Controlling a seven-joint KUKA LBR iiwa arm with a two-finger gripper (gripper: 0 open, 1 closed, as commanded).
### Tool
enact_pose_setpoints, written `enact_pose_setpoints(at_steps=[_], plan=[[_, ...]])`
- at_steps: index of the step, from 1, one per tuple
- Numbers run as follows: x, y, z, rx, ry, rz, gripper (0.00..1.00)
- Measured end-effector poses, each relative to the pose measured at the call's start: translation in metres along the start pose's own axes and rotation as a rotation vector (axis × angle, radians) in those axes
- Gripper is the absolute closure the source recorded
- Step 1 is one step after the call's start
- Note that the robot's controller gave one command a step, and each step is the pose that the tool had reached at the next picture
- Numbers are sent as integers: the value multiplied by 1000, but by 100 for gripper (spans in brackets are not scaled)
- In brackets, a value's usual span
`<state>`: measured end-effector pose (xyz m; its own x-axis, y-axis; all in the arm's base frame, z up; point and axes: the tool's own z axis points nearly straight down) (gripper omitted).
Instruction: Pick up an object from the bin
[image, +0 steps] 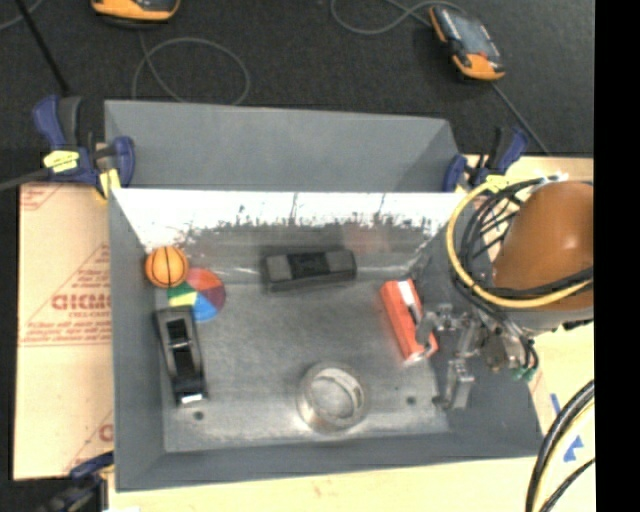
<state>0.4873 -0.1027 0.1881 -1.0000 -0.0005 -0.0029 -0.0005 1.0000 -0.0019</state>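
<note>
My gripper (462, 352) hangs low at the bin's right side, close to the right wall. Just left of it lies an orange-red oblong block (402, 318) with a white end, tilted, its lower end touching or nearly touching the gripper's metal parts. Nothing shows held in the gripper. A clear ring, like a roll of tape, lies on the floor near the front, to the gripper's lower left. A black rectangular box (309, 267) rests by the back wall.
At the left side lie a small orange ball (166, 266), a multicoloured disc (203, 294) and a black tape dispenser (180, 356). The arm with its orange dome and cable loops overhangs the bin's right rim.
</note>
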Motion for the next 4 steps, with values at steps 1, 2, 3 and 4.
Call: enact_pose_setpoints(at_steps=[1,2,3,4], plan=[[-30,63,74,-2,-6,-4,0],[-54,77,84,-5,9,63,0],[-40,115,81,-1,-1,-6,0],[-81,133,102,-2,36,97,0]])
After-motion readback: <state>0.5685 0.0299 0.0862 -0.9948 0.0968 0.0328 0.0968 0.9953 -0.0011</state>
